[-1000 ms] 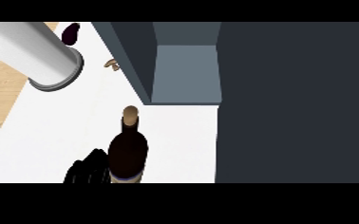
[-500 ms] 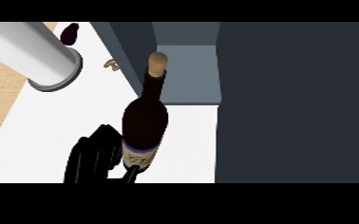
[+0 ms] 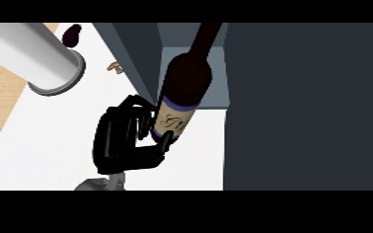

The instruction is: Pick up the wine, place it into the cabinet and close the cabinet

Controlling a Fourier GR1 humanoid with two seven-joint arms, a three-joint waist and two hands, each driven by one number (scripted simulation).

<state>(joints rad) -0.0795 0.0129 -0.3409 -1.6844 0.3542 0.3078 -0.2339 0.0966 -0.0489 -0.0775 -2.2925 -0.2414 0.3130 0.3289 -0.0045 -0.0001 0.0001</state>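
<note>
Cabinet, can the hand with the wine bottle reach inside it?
Probably yes. The cabinet stands open, the wine bottle points neck-first into the opening, and nothing shows in the way of the left hand, whose fingers curl round the bottle.

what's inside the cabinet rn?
Bare grey interior shows in the cabinet. The wine bottle, held by the left hand, has its neck over the opening and covers part of it; whether anything lies behind cannot be seen.

Wine (image 3: 186, 86) neck top cut by upper edge; its base hidden behind left hand (image 3: 124, 138); pale cylinder (image 3: 44, 54) runs off left edge; small tan thing (image 3: 114, 67) beside cabinet (image 3: 138, 54) too small to tell
</note>
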